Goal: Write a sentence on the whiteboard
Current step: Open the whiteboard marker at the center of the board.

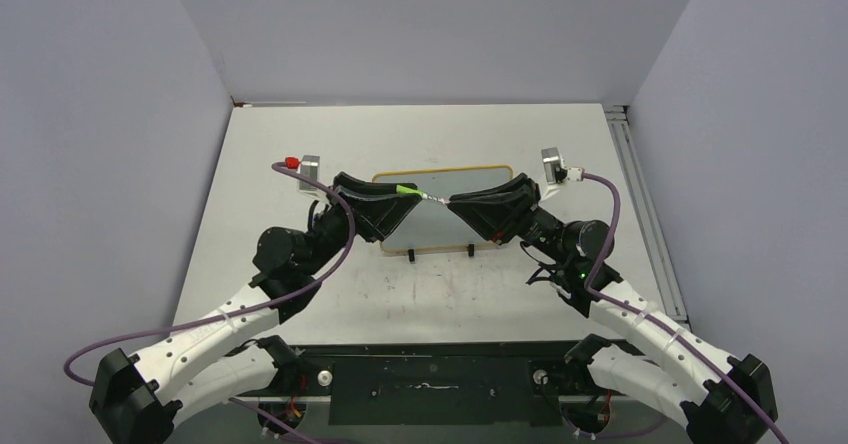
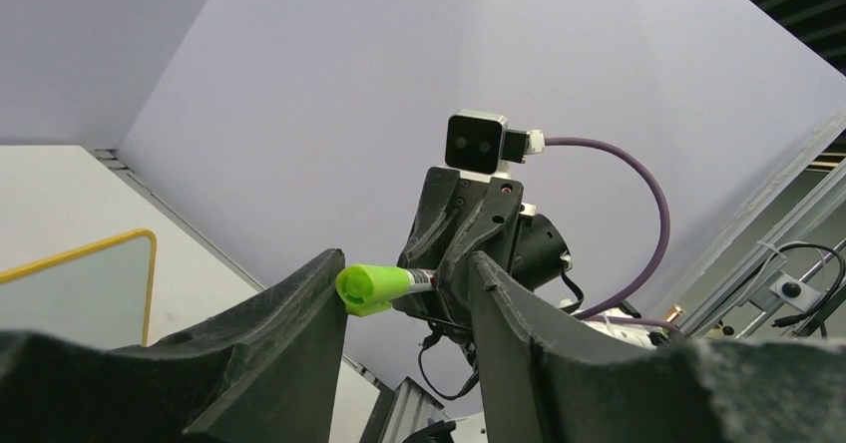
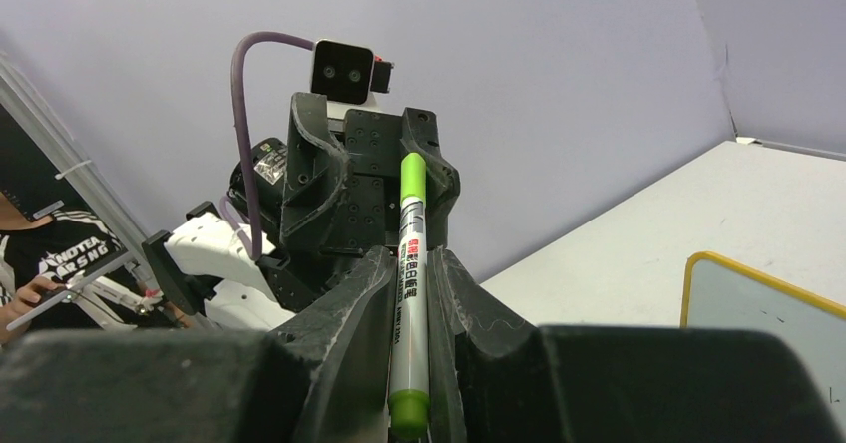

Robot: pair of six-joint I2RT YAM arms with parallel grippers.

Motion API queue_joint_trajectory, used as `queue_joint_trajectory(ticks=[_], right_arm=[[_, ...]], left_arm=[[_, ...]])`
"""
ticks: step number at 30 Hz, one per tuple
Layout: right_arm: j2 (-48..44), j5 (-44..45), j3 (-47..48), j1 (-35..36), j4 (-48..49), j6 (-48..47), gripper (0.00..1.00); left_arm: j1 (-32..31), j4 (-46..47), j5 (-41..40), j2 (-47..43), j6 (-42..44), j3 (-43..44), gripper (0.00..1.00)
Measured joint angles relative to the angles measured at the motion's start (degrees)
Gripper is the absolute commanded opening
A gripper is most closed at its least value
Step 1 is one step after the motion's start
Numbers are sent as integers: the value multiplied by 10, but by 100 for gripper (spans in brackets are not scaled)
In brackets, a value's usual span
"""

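Right fingers (image 3: 364, 293): pressed together on the white barrel of the marker (image 3: 409, 308), its tail end toward the wrist and its capped end pointing away.
Cap (image 2: 371, 288): green and on the pen. It sits just past the right fingertips, in the gap between the left fingers.
Left fingers (image 2: 299, 313): spread; one touches the cap's side, the other stands apart from it.
Step in hand: uncapping, by my reading.
Doing it well: centre the cap in the left fingers' gap and close squarely on the cap only, not the barrel. Then draw the two sets of fingers apart straight along the pen's line — a sideways tug could twist the barrel out of the right pinch.
Whiteboard (image 1: 430, 226): on the table beneath the meeting fingertips, partly hidden by them.
Sentence: none yet — no writing shows on the bare part of the board.
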Motion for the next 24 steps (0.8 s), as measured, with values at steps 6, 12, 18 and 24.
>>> queue_joint_trajectory(ticks=[6,12,18,24], right_arm=[[0,-6,0,2,5,0,5],[1,-8,0,2,10,3,5],[1,-5,-2,2,14,9,5],[1,1,-6,5,18,13,5]], left_arm=[[0,2,-12,2,-4,0,20],[1,12,-16,4,-16,0,0],[1,14,-18,4,-20,0,0],[3,18,-17,1,-25,-6,0]])
